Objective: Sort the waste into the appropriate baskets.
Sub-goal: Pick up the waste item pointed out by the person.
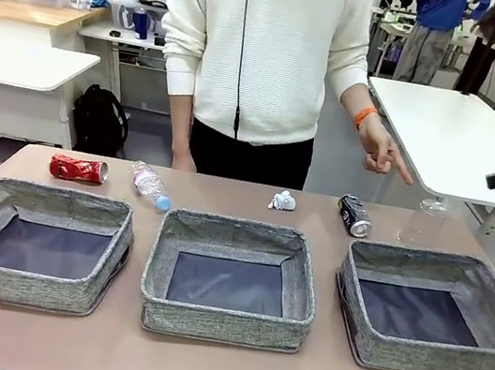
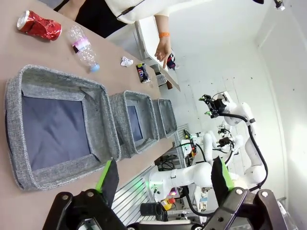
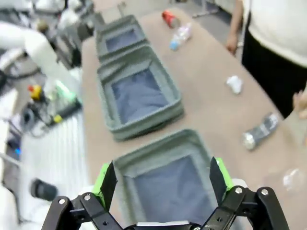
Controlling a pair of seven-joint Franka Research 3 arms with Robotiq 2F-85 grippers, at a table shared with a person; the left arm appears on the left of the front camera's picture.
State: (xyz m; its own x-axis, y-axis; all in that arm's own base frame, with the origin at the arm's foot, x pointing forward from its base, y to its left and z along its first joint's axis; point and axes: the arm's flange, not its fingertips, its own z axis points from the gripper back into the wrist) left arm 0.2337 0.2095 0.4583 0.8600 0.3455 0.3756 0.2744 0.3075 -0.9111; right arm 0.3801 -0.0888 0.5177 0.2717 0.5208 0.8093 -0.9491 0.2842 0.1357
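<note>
While hovering wide open and empty (left gripper [image 2: 163, 167] and right gripper [image 3: 162, 167] alike), seems at the very start: next calls for reaching past the three bare baskets [image 1: 224, 314] to the red can [image 1: 78, 169], bottle [image 1: 150, 184], paper wad [image 1: 283, 200] and black can [image 1: 354, 215] lying beyond them.

On the worktop [image 1: 198, 367], a left basket [image 1: 22, 285], middle basket [image 1: 223, 321] and right basket [image 1: 432, 360] stand in a row. Beyond them, from 10 to 2 o'clock: crushed red can [image 1: 78, 169], blue-capped bottle [image 1: 150, 184], paper wad [image 1: 283, 200], black can [image 1: 354, 215], clear cup [image 1: 423, 222]. A person's hand [image 1: 381, 153] points downward above the black can.
</note>
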